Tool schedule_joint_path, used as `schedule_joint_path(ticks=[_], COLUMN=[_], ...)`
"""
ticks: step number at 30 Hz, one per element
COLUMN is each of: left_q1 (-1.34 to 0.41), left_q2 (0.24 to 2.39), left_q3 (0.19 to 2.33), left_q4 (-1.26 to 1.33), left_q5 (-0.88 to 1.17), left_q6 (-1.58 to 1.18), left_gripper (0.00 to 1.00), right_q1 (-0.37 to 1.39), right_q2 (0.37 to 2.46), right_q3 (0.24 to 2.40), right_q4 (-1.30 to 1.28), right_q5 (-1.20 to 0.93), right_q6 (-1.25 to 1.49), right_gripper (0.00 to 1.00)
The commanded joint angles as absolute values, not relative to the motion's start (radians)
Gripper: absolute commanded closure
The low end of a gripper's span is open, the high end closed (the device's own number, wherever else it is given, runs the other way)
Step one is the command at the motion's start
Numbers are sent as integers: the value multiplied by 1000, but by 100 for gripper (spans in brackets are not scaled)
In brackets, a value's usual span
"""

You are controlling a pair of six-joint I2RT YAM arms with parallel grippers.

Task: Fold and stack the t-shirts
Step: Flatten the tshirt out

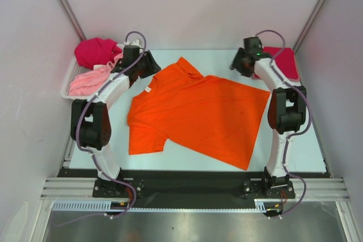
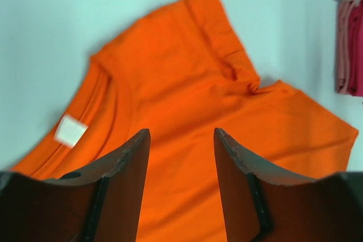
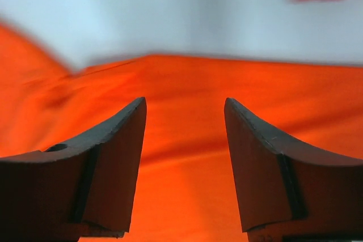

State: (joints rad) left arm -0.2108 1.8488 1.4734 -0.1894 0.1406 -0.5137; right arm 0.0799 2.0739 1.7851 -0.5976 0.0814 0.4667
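Note:
A bright orange t-shirt lies spread flat across the middle of the table, collar toward the back left. My left gripper hovers open over its collar end. In the left wrist view the gripper has only orange cloth below the gap, and the white neck label sits to the left. My right gripper is open above the shirt's back right edge. In the right wrist view it holds nothing, with the orange cloth beneath.
A white tray at the back left holds a magenta shirt and a pale pink one, both bunched. A folded crimson red shirt lies at the back right, behind the right arm. Pale walls close in both sides.

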Motion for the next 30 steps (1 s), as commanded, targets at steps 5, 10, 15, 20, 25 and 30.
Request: schedule_joint_path(ticks=[5,10,15,20,25,30], left_q1=[-184,-184,-183,-175,-175,-172], left_q2=[1717,1641,1637,1615,1617,1628], left_q3=[1301,1187,1173,1160,1160,1155], left_q4=[-215,-130,-129,-135,-137,-140], left_q5=[207,225,252,241,252,252], left_q6=[-577,-621,-620,-620,-618,-604], left_gripper=[45,47,47,47,47,47], right_q1=[296,383,416,446,451,453], right_q2=[2150,2315,2423,2436,2441,2442], right_q3=[1864,1986,2060,2056,2039,2010], right_q4=[-307,-210,-172,-189,-189,-198], right_q5=[-23,-37,-54,-34,-35,-43], right_q6=[718,749,796,801,802,799], right_gripper=[39,51,81,86,86,86])
